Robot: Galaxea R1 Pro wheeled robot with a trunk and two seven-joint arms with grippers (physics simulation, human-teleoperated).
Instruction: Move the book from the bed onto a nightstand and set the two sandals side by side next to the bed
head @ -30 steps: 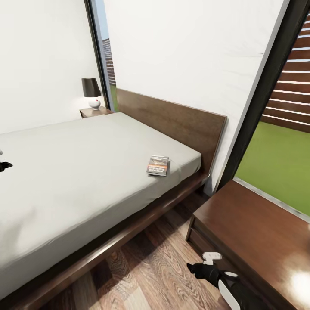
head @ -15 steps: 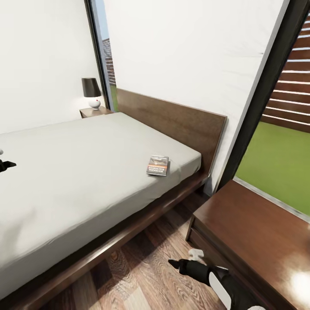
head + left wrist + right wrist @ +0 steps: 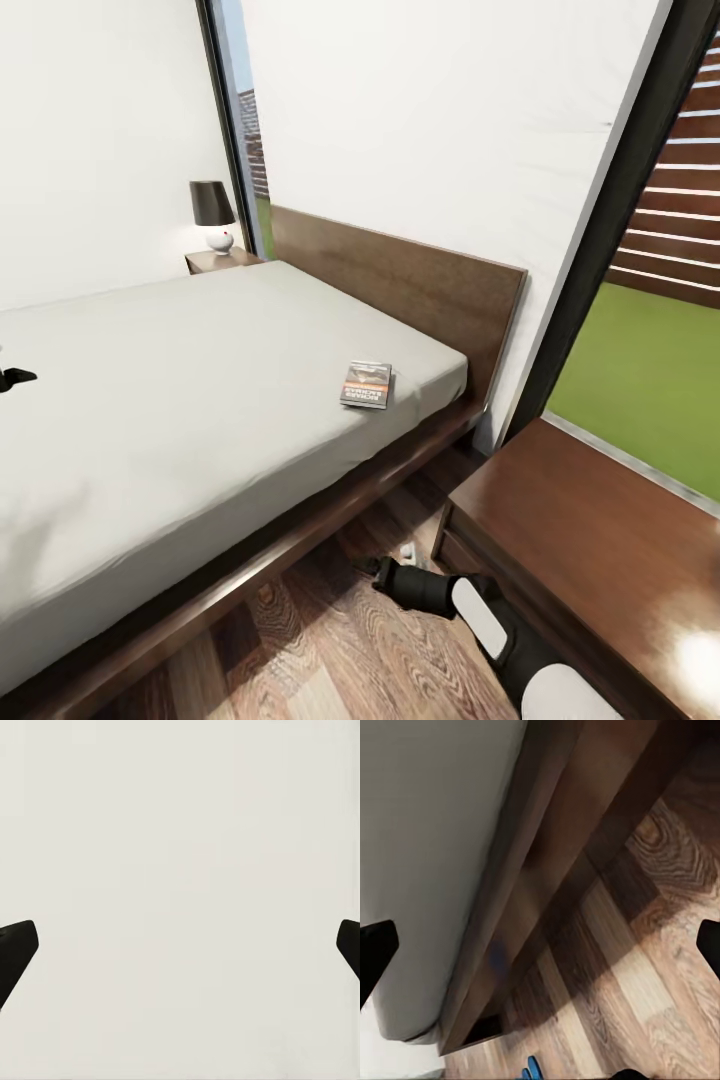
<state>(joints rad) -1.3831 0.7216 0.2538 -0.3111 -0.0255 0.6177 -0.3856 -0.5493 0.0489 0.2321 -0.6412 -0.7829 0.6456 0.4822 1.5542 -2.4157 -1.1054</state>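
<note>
The book [image 3: 366, 385] lies flat on the bed [image 3: 180, 400] near the headboard. The right pincer [image 3: 372, 568] hangs wide open and empty above the floor beside the bed frame; the left pincer [image 3: 18, 377], also wide, hovers over the mattress

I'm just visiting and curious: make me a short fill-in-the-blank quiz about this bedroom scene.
1. The book lies on the ____.
2. The lamp on the far nightstand has a ____ shade.
3. The right gripper hangs low over the wooden ____.
4. Both grippers' jaws are ____.

Missing words: bed; black; floor; open
</note>
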